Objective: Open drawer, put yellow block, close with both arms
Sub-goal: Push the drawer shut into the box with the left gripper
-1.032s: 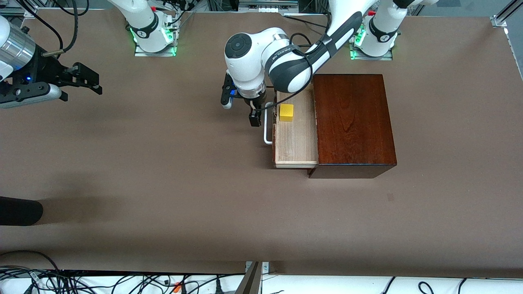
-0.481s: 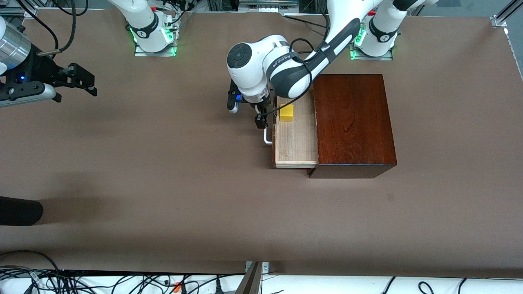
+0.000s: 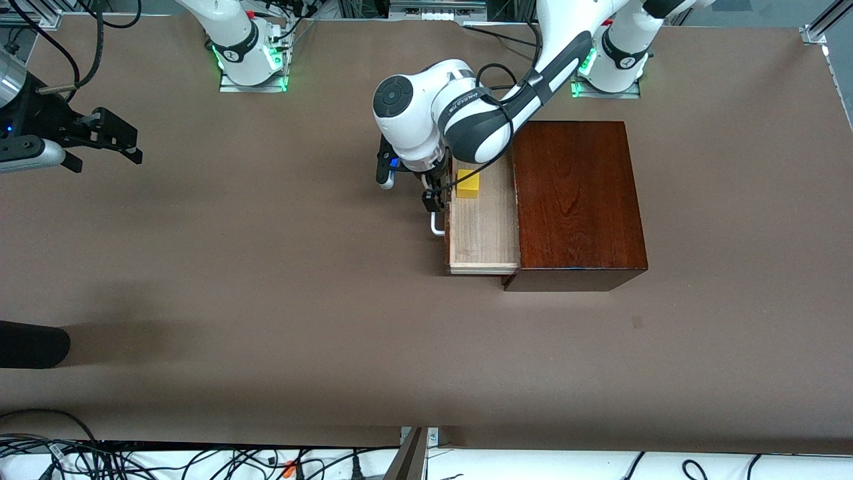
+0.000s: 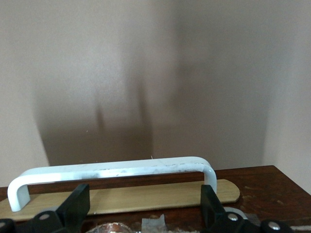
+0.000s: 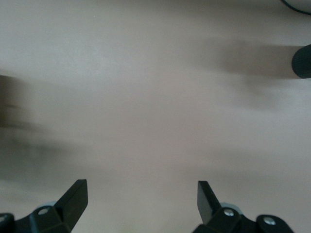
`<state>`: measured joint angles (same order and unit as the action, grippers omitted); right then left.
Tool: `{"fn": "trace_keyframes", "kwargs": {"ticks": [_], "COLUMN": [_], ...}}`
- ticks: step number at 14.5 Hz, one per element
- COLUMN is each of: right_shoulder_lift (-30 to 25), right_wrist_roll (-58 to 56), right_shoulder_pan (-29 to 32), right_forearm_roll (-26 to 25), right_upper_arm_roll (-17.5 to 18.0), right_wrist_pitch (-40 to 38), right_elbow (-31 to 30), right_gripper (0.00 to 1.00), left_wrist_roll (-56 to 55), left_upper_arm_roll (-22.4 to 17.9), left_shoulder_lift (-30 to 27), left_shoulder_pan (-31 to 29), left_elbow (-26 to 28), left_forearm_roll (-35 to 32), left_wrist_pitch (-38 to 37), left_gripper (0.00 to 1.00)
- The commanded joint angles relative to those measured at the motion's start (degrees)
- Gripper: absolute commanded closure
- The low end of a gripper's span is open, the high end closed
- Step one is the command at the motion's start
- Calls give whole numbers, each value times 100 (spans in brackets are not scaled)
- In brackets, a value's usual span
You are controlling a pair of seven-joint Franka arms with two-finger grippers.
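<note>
Brown desk [image 3: 266, 267] all round; the drawer [image 3: 483, 227] stands open with the yellow block [image 3: 467, 183] inside, at its handle side. My left fingers [image 3: 433, 200] are spread empty at the white handle [image 4: 112, 170], ready to push shut. My right fingers [image 3: 110, 137] wait, spread empty over bare desk. My wrist hides the handle's end.

White jointed arms [image 3: 460, 113], black joints, cables.
</note>
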<state>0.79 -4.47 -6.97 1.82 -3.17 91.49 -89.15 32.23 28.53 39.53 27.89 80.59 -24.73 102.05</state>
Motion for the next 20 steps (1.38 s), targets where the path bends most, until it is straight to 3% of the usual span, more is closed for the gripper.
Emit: {"fn": "trace_keyframes", "kwargs": {"ticks": [1,10,20], "right_shoulder_lift": [53,62,62], "right_wrist_roll": [34,34,43], "right_shoulder_pan": [47,47,47], "right_forearm_roll": [-182,-200,-191], "right_upper_arm_roll": [27,19,19], "right_wrist_pitch": [-122,-140,-131], "right_elbow": [161,152,152], "right_gripper": [0,0,0], "left_wrist_roll": [170,749,785], "left_upper_arm_roll": [-14,-14,38], "left_shoulder_lift": [-226,-332,-604], "left_shoulder_pan": [-275,-732,-1039], "left_elbow": [80,158,738], "left_forearm_roll": [-242,-260,-524], "left_wrist_pitch": [-361,-616,-616], "left_gripper": [0,0,0]}}
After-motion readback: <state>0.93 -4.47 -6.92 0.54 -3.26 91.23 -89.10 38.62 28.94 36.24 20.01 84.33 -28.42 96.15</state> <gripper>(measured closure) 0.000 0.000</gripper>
